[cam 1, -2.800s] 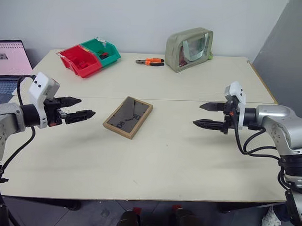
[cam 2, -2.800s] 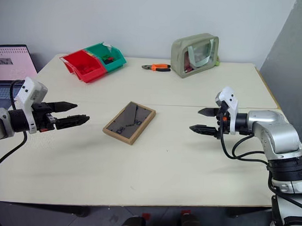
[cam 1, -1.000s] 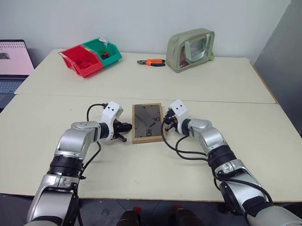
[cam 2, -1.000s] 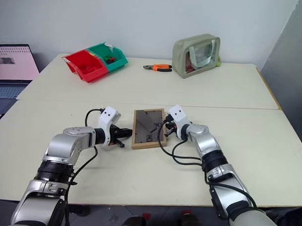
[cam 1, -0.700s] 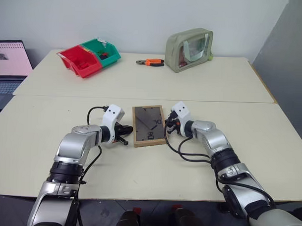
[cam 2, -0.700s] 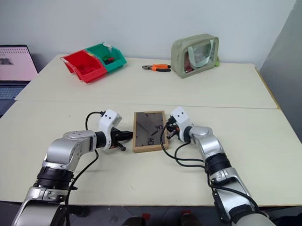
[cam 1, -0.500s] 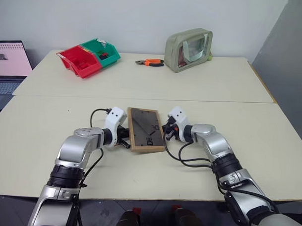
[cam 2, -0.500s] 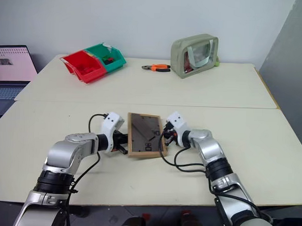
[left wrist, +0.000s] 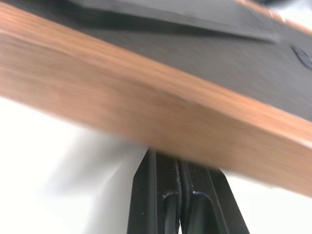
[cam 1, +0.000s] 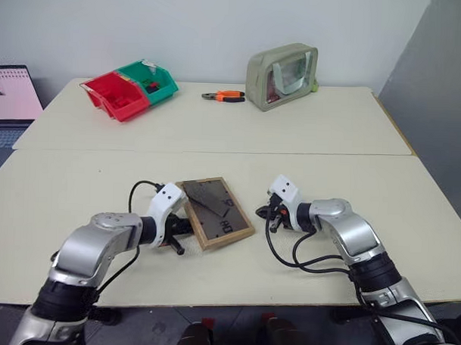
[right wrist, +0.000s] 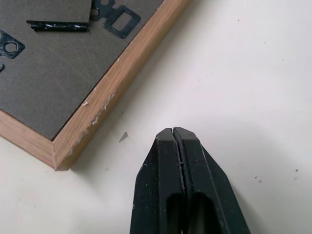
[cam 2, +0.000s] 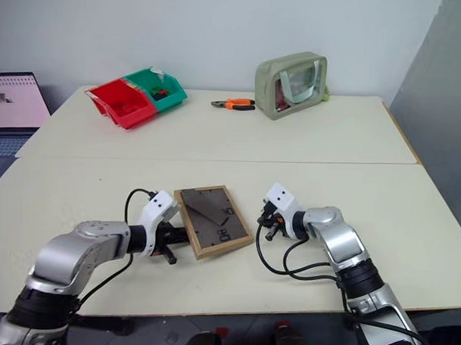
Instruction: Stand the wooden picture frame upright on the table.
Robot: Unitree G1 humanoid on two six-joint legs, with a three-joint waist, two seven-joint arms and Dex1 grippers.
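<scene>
**Inspector:** Where is the wooden picture frame (cam 1: 215, 212)?

**Assistant:** Near the table's (cam 1: 330, 138) front centre, just on the near side of the seam, dark back panel up. In the left wrist view its near edge appears raised off the surface, so it looks tilted, not standing.

**Inspector:** Left gripper (cam 1: 177, 236)?

**Assistant:** Clenched empty at the frame's nine o'clock, tips under the wooden rim, likely to pry that side up.

**Inspector:** Right gripper (cam 1: 268, 215)?

**Assistant:** Pressed closed, holding nothing, at the frame's three o'clock, just beside the corner without touching; probably a backstop against sliding.

**Inspector:** Surroundings?

**Assistant:** Red and green bins (cam 1: 127, 89) at eleven o'clock, pliers (cam 1: 224, 96) and pouch (cam 1: 280, 66) near twelve, well apart.
</scene>
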